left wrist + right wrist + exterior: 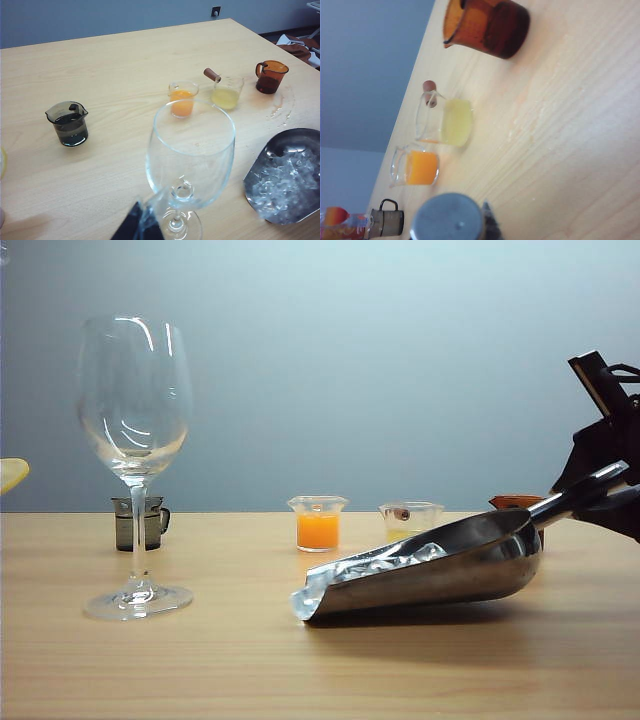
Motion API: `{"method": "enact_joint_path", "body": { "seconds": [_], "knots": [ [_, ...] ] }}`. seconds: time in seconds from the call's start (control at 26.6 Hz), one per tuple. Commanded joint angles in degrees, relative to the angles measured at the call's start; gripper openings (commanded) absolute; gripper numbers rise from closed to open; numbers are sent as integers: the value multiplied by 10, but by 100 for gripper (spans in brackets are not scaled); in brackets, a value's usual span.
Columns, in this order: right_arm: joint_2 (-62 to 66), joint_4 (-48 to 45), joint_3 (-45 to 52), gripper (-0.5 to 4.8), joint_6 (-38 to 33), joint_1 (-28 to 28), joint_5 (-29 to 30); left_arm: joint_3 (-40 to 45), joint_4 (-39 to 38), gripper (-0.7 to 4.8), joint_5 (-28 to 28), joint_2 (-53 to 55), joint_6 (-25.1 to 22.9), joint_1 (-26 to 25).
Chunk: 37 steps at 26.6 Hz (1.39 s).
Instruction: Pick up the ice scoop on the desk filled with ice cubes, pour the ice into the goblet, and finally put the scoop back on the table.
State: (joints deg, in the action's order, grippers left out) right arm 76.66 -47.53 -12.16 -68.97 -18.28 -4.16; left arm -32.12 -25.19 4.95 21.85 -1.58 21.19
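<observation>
Your right gripper point(600, 495) has its jaws closing around the scoop point(440, 565) handle; your left gripper is shut on nothing.

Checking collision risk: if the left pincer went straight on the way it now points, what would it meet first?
Most likely the goblet: in the left wrist view it stands right ahead of the left pincer, nothing between. How far is unclear.

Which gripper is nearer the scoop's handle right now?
Right. The right gripper is at the handle end of the scoop, at the table's right side. The left gripper is by the goblet, away from the handle.
</observation>
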Motion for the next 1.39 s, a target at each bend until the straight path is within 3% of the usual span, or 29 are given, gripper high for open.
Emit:
{"method": "enact_joint_path", "body": {
  "seconds": [0.04,0.49,0.86,1.13,1.2,1.39],
  "knots": [
    [10,4,2,-6,-5,0,-8,-2,4,-6,2,0,-1,1],
    [42,-83,1,-6,-34,1,1,-4,9,-6,2,-2,-2,1],
    [41,-131,1,-6,-126,1,17,-33,-33,-6,2,-2,-1,1],
    [39,-140,-39,-6,-151,0,42,-37,-35,-6,3,-2,1,1],
    [38,-127,-65,-6,-152,0,50,-42,-36,-6,3,0,1,1],
    [23,20,-164,-6,-143,0,88,-65,-59,-6,2,17,1,1]
  ]
}}
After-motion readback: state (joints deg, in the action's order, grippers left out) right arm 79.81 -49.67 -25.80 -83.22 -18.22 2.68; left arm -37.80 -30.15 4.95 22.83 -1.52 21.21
